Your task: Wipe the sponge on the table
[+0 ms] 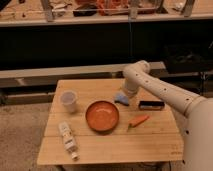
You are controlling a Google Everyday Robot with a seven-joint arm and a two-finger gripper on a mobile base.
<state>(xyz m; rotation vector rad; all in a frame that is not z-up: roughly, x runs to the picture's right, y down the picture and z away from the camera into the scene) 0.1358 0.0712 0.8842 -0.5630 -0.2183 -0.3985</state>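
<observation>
Nearest the camera, well short of the gripper [125,93], a bottle [67,140] lies on the table [115,150]. The bowl [102,116] and carrot [139,120] lie just short of the gripper. The sponge [121,99] lies right beneath it, flat on the planks; whether the gripper is spread or pinching it, I cannot tell. The sponge looks light, soft and squashy, so it is best pinched across its narrow width and pressed gently.

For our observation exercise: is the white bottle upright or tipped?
Tipped: bottle lies flat on the table; gripper at the sponge.
</observation>
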